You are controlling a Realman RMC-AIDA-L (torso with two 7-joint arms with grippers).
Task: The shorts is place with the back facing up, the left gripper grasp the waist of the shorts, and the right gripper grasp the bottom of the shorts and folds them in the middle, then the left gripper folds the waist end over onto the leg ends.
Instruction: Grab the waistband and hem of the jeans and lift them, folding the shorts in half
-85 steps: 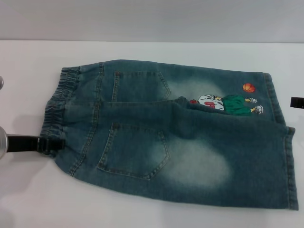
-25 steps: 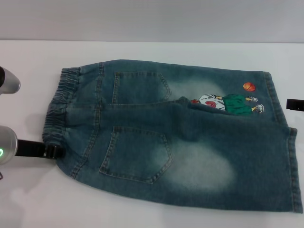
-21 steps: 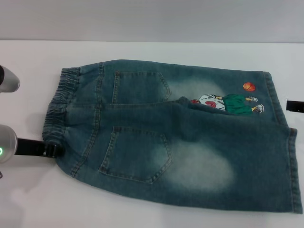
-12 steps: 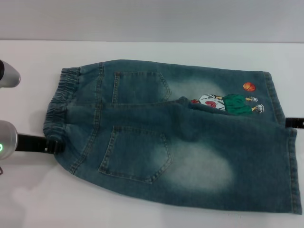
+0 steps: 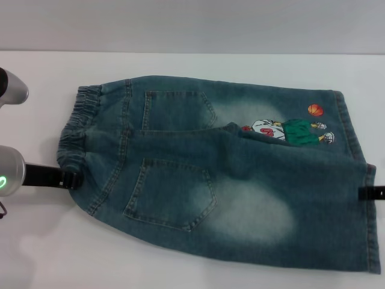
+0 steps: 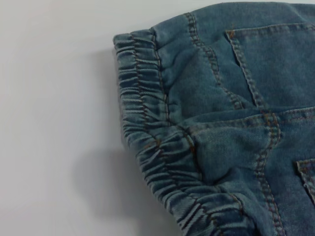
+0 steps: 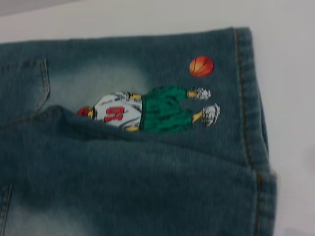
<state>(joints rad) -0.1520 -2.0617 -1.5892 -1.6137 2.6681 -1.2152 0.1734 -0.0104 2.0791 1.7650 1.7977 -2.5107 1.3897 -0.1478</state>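
**A:** Anything different from a moment back?

**B:** Yes. Look at the right hand (image 5: pixel 372 192): lower along the right edge than half a second ago, now level with the nearer leg's hem instead of up beside the cartoon print (image 5: pixel 287 131). Then the left hand (image 5: pixel 67 179): nudged a touch inward, now right against the nearer corner of the waist (image 5: pixel 75 129).

**A:** Meaning for the task?

**B:** Reads as both lining up for the first grasp, one at the waist and the other at the bottom of the shorts (image 5: pixel 368 229). No fold begun yet. See the shorts (image 5: pixel 228 174): flat and back up, spread across the tabletop (image 5: pixel 180 271), with the waist toward the robot's left and the leg ends toward its right.

**A:** Gripping yet?

**B:** Cannot tell for either, open or closed. Only a dark sliver of the right hand in the head view, possibly touching the hem. Most of the left hand in plain view, its dark finger against the denim. No help from the wrist views, just cloth there.

**A:** And the count?

**B:** One pair of shorts. Two back pockets, nearer (image 5: pixel 171 192) and farther (image 5: pixel 178 109). One gathered waist, two leg hems. One cartoon print with one orange ball (image 5: pixel 314 110). Two hands, one at each end.
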